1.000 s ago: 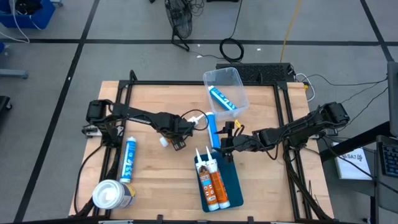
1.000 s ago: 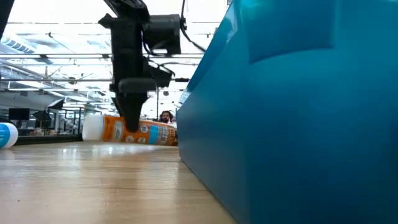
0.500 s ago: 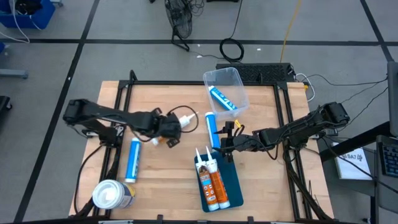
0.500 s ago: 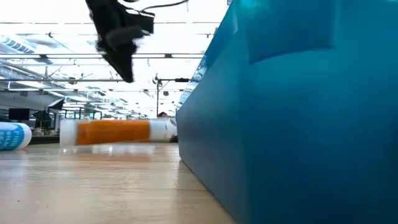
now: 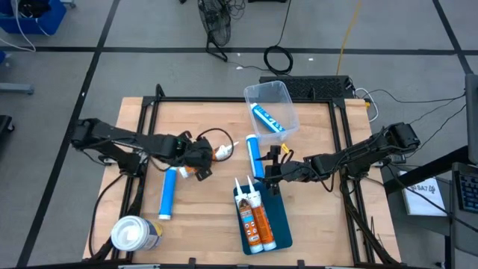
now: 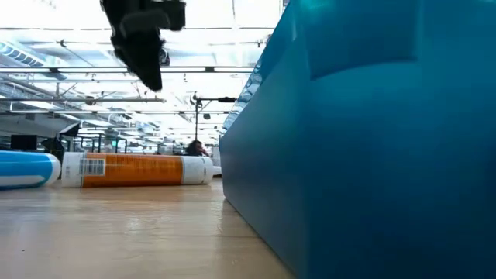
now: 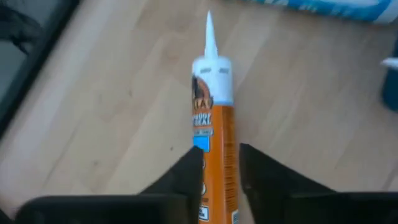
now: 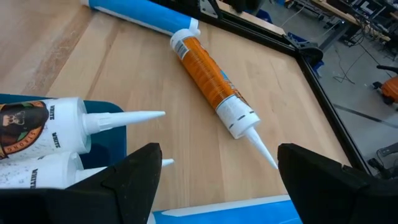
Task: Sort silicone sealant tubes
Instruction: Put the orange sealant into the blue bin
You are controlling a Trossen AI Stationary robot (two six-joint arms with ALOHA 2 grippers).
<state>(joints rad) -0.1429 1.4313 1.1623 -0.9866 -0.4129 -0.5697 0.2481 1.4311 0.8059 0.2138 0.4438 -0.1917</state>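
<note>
The landmark is the blue tray (image 5: 278, 217) near the front of the counter (image 5: 209, 217). Two orange tubes (image 5: 255, 221) lie in it side by side, nozzles pointing toward the clear bin (image 5: 278, 96), which holds one blue tube (image 5: 267, 118). A second blue tube (image 5: 255, 157) lies just beyond the tray. The right gripper (image 5: 273, 170) waits beside that tube, fingers spread wide. The left gripper (image 5: 200, 157) hangs over a loose orange tube (image 7: 214, 143), fingers parted astride it without clasping it. A third blue tube (image 5: 169, 193) lies farther from the tray, near the white-topped canister (image 5: 134, 234).
</note>
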